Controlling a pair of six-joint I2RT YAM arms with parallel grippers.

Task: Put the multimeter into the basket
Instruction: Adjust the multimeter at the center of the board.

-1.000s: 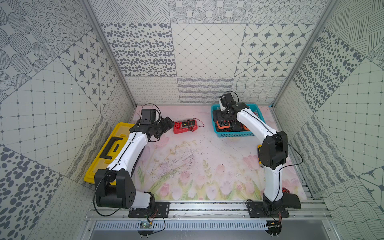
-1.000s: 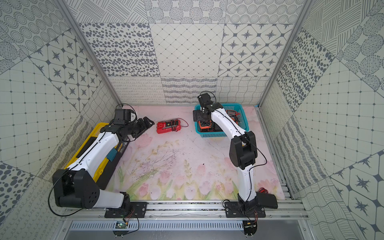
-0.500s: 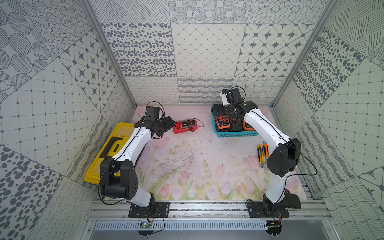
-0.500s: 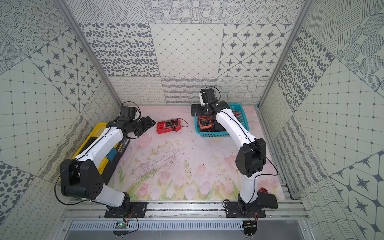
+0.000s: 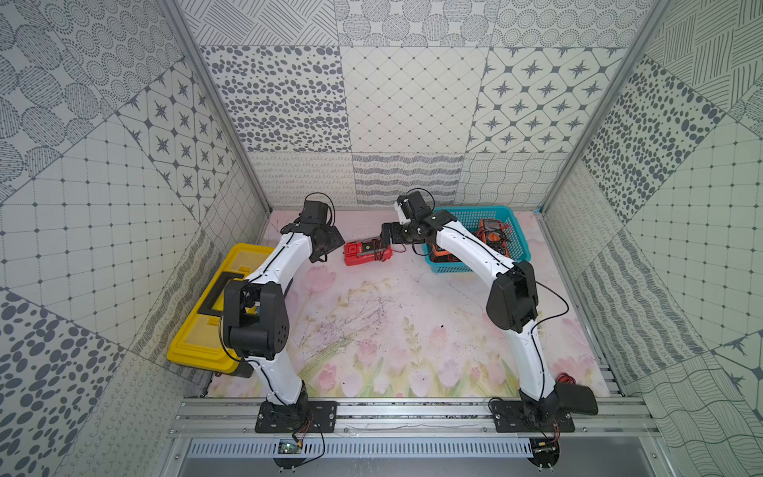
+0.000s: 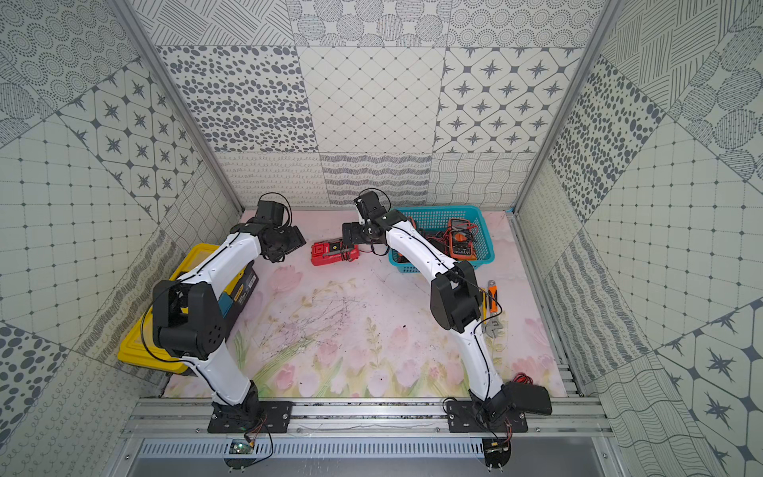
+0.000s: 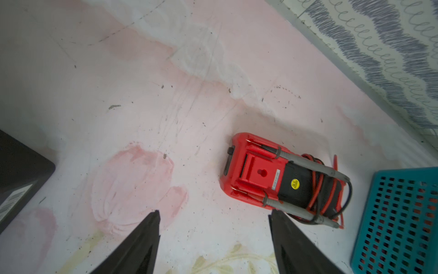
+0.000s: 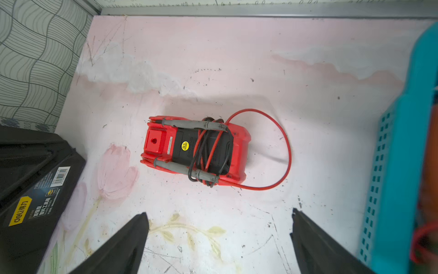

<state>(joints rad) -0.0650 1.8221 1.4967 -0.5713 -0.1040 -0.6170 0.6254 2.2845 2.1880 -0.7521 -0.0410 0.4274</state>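
The red multimeter [image 5: 365, 252] lies back-up on the worktop [image 5: 371, 330], upper centre of both top views, just left of the teal basket [image 5: 487, 209] and not in it. The left end effector [image 7: 213, 212] and right end effector [image 8: 219, 212] both stand spread, empty. Only the right wrist view fully shows its red lead [image 8: 288, 151] looping out — and only a top view shows a wrench [image 6: 493, 325], right of centre.

The red multimeter [image 5: 367, 252] is lying flat on the tabletop [image 5: 392, 314], back facing up. Grey probes [image 8: 189, 123] are sitting clipped along both long edges, and red and black leads [image 8: 208, 151] are winding around its body. It is resting near the teal mesh basket [image 5: 491, 210], not touching it. The basket is standing upright, holding orange meters [image 5: 495, 239].
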